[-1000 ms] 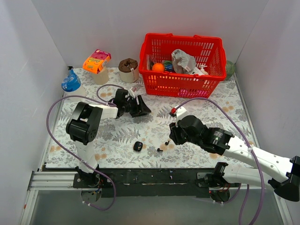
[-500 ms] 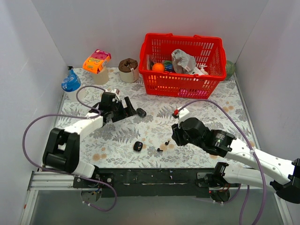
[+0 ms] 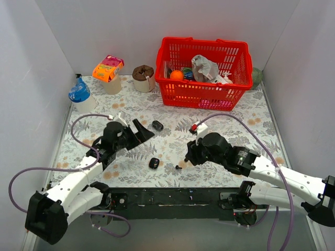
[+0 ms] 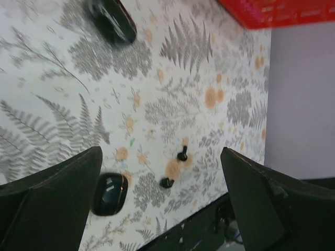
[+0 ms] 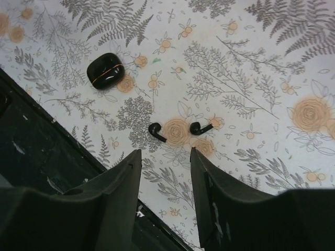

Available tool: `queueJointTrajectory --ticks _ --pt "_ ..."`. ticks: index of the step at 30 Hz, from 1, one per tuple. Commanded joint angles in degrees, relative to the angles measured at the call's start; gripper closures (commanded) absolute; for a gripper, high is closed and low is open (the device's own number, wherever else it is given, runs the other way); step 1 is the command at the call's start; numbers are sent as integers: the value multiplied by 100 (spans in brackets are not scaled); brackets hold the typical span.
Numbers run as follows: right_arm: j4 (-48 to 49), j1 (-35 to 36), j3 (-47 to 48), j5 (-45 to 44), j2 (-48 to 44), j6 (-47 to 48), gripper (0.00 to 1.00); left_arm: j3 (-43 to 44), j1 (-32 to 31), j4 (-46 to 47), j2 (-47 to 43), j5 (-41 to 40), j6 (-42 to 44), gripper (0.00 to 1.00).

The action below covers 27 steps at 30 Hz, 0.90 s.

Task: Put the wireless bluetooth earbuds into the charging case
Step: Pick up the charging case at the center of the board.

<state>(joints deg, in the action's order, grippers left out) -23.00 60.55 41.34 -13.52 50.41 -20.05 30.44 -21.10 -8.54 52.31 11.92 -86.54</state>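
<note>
the left gripper (image 3: 142, 130) hangs over the left half of the table (image 3: 172, 140), its jaws wide apart and holding nothing. a far case (image 3: 157, 125) lies just beside it, toward the middle. a near case (image 3: 154, 163), closed, lies close to the near edge, about its middle. right of it two earbuds (image 5: 157, 132) lie on the table, near each other but not touching. the right gripper (image 5: 165, 151) hovers above them, jaws apart and empty. a red basket (image 3: 204, 94) stands at the far edge.
</note>
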Motion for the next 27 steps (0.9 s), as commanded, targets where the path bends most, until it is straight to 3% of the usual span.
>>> queueJointTrajectory --ticks 1,7,9,14,19,27 --pt "376 0 146 789 363 125 52 -47 -1488 -453 -151 -847 -275 2" --pt "779 18 -143 1308 689 -7 69 340 -2178 -1754 112 -2007 -530 5" --pt "1279 114 -267 1746 838 -121 75 253 -2188 -1853 -36 -2219 -792 5" --pt "2080 640 -119 1853 1785 -463 98 165 -2179 -2275 -887 -3098 -1391 7" --pt "2818 826 119 1853 2779 -736 99 156 -2179 -2591 -1337 -3459 -1497 20" --pt "3539 941 348 1704 3712 -1062 99 209 -2179 -2908 -1593 -3609 -1453 18"
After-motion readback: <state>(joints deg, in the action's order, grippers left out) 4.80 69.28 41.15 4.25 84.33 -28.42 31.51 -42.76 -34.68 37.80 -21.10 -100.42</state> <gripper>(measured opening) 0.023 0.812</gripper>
